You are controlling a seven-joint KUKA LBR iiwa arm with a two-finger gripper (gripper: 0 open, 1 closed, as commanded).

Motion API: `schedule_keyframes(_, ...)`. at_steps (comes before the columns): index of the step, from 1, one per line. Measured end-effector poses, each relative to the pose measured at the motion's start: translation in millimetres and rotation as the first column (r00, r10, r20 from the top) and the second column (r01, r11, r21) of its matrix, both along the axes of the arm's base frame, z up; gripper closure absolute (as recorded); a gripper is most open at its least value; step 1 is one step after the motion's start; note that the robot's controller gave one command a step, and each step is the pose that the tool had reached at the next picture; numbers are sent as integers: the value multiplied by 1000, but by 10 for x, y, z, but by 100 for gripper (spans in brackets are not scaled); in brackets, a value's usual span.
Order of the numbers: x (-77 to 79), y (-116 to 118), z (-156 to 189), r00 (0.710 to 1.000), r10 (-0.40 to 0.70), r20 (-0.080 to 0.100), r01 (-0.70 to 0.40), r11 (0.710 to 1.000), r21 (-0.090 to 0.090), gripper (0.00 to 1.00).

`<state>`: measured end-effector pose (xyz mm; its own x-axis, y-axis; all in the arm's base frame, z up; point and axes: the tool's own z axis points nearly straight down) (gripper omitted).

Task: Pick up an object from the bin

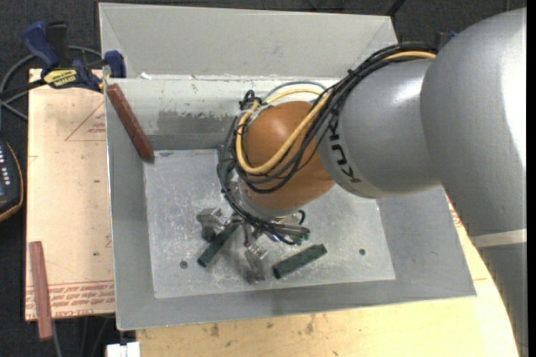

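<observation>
A grey metal bin with a scuffed, speckled floor sits on pale wooden boards. Near the front middle of that floor lies a small cluster: a short dark green bar slanting to the left, a second dark green bar slanting to the right, and pale grey metal bits between them. The gripper is down low right over this cluster, between the two bars. Whether it is spread or closed on anything I cannot tell, as the orange cover above hides much of it. Yellow and black cables loop round that cover. The silver arm comes in from the right. Well apart, a reddish-brown stick leans along the left wall at the back
</observation>
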<state>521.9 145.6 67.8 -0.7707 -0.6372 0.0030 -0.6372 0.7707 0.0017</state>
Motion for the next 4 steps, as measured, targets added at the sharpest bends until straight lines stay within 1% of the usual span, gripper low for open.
schedule_keyframes(1, 114, 206, 329, 988, 155, 8, -155, 988, 3, 0)
schedule_keyframes(2, 157, 59, 350, 955, 298, 5, -298, 955, 2, 0)
schedule_keyframes(3, 114, 221, 10, 912, 410, 2, -410, 912, 3, 0)
schedule_keyframes(4, 115, 228, 11, 914, 407, 4, -407, 914, 3, 0)
